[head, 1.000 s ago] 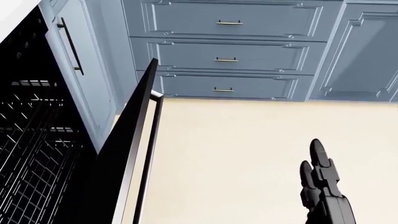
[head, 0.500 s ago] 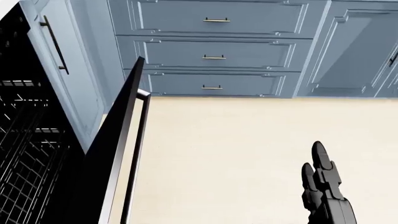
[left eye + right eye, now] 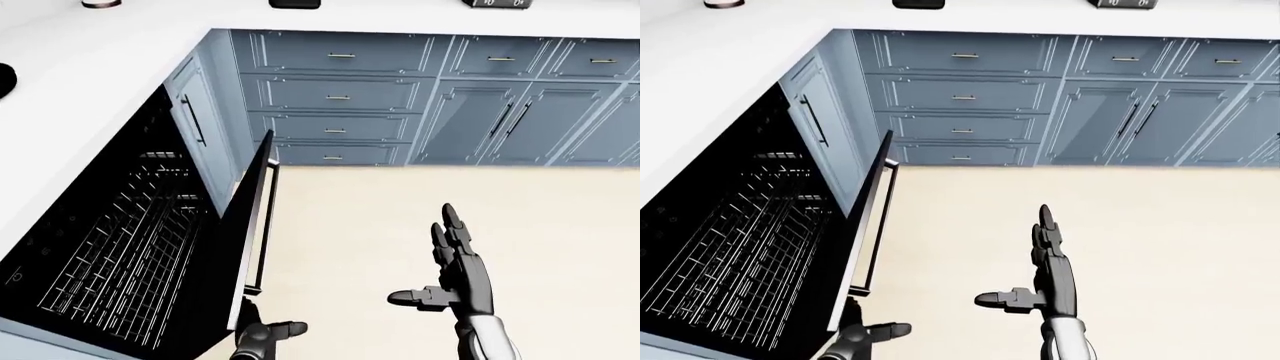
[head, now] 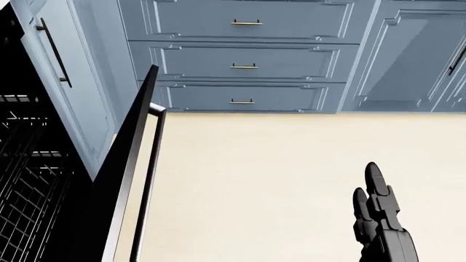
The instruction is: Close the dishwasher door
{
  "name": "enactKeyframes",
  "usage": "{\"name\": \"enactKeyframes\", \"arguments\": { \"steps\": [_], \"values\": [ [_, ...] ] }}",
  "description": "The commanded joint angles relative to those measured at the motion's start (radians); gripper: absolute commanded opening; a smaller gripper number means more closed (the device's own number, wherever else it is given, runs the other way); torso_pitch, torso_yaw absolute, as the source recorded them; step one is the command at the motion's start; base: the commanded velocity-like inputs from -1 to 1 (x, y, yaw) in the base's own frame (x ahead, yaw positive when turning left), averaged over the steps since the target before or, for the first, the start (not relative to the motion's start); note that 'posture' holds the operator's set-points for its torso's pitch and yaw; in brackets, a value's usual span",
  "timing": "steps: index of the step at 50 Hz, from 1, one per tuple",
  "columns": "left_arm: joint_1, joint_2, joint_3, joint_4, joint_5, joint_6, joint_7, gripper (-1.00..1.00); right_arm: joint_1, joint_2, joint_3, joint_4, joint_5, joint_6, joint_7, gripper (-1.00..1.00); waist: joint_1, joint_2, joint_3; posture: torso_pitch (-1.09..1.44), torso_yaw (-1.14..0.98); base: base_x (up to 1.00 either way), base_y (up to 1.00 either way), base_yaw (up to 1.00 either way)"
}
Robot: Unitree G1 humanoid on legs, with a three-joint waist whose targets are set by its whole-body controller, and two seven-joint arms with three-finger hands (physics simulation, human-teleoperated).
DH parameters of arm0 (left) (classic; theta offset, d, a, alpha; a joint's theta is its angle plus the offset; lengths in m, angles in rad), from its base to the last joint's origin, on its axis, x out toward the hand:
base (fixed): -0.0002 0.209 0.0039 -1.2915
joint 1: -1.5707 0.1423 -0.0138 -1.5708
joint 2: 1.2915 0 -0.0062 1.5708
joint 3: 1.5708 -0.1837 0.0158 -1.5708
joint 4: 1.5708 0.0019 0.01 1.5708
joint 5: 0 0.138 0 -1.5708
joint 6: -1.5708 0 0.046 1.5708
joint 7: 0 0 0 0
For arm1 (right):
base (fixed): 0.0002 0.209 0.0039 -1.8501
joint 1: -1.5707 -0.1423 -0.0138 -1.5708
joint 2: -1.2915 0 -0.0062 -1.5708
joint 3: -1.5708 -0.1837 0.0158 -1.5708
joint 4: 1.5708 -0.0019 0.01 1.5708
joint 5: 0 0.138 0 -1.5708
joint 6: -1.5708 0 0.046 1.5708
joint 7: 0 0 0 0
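The dishwasher door (image 3: 250, 232) is black, partly open and tilted, with a long bar handle (image 3: 266, 225) on its outer face. The dark tub with wire racks (image 3: 120, 247) shows to its left under the white counter. My left hand (image 3: 262, 334) is at the bottom of the left-eye view, just below the door's lower edge, with its fingers spread open. My right hand (image 3: 452, 262) is open, fingers pointing up and thumb out to the left, over the floor to the right of the door, apart from it. It also shows in the head view (image 4: 377, 210).
Blue cabinets with drawers (image 3: 338, 94) and doors (image 3: 500, 120) run along the top of the views. A white counter (image 3: 90, 67) wraps the left side. A blue cabinet door with a dark handle (image 3: 192, 120) stands beside the dishwasher. The floor (image 3: 420, 202) is beige.
The head view has shifted: the door and cabinets slid left in the picture. The right hand holds about the same place in the view.
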Motion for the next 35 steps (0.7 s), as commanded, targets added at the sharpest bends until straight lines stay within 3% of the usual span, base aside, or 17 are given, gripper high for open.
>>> {"name": "enactKeyframes", "arguments": {
  "steps": [1, 12, 35],
  "values": [
    [-0.037, 0.035, 0.001, -0.059, 0.003, -0.048, 0.053, 1.00, -0.009, -0.003, -0.003, -0.038, 0.003, -0.034, 0.001, 1.00, 0.005, 0.008, -0.023, 0.00, 0.00, 0.00, 0.00, 0.00],
    [-0.031, 0.041, 0.007, -0.059, -0.005, -0.045, 0.108, 1.00, -0.006, -0.002, -0.003, -0.038, 0.002, -0.036, 0.000, 1.00, 0.004, 0.008, -0.022, 0.00, 0.00, 0.00, 0.00, 0.00],
    [-0.008, 0.080, 0.020, -0.060, -0.050, -0.068, 0.075, 1.00, -0.002, 0.001, 0.001, -0.038, 0.000, -0.040, -0.002, 1.00, 0.002, 0.012, -0.021, 0.00, 0.00, 0.00, 0.00, 0.00]
  ]
}}
